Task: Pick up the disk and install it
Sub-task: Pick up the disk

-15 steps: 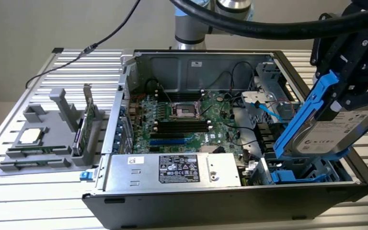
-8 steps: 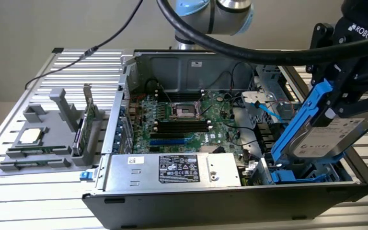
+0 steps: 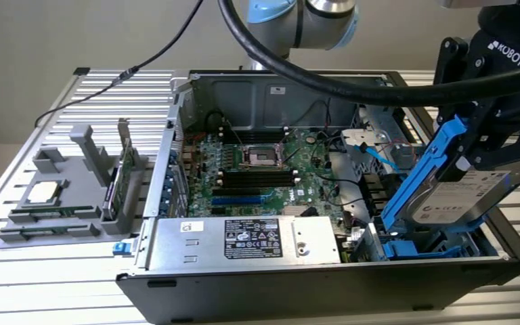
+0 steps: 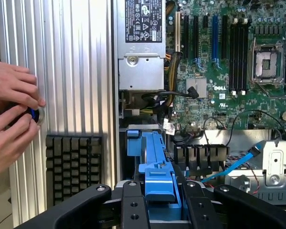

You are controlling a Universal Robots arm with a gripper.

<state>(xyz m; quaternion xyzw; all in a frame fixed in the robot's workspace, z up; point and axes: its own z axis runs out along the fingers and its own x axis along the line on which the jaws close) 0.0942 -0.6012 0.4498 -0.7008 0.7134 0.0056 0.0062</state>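
The claw (image 3: 487, 152) is clenched on the disk (image 3: 449, 196), gripping its blue frame, which hangs tilted over the computer case (image 3: 314, 298) below. It is probably stiff, fairly heavy and shock-sensitive; the plastic frame may flex, so grip both side rails squarely.

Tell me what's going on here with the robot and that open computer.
The robot's gripper is shut on the blue-framed disk, holding it tilted over the open computer case, at the corner on the exterior view's right. The disk is not seated flat yet. Beside the case, a person's hands are fiddling with something small near a keyboard.
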